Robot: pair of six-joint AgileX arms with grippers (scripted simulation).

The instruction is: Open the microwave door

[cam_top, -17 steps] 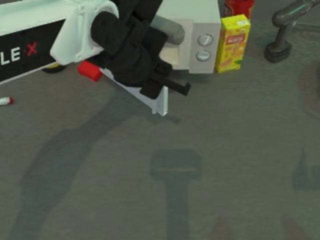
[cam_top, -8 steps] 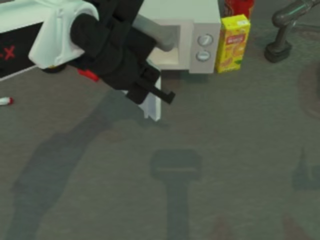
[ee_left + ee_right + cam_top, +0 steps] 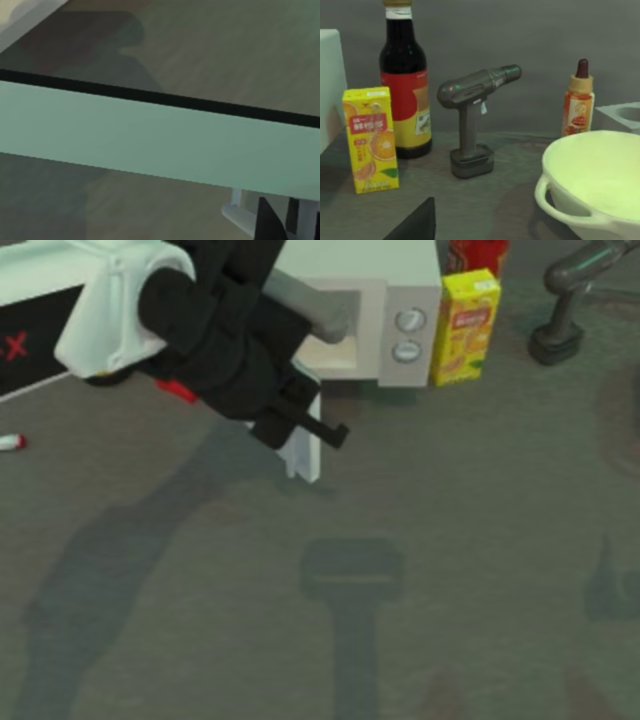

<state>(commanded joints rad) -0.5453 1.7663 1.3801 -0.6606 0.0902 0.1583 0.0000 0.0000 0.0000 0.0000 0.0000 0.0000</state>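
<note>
Left gripper [image 3: 312, 427] sits at the free edge of the microwave door [image 3: 306, 453], its black fingers [image 3: 335, 433] reaching toward the table's right across the top of that edge. Whether they actually clamp the door cannot be told from above; the left wrist view shows only a broad pale green band with a dark stripe along it.

Seen from above, the door is a thin white slab standing on edge, swung out from the microwave [image 3: 372, 310]. Its long axis runs from the oven's front toward the near side of the table, roughly square to the oven face. The cream cavity [image 3: 335, 350] is exposed, beside the 2 round knobs [image 3: 409, 320].

Everything of the door in view lies directly under and just beyond the fingers, toward the near edge.

A yellow carton [image 3: 466, 326] stands just right of the microwave. The right gripper is out of the top view; its wrist camera faces that carton, a dark bottle [image 3: 405, 80], a drill [image 3: 472, 122] and a pale bowl [image 3: 592, 177].
</note>
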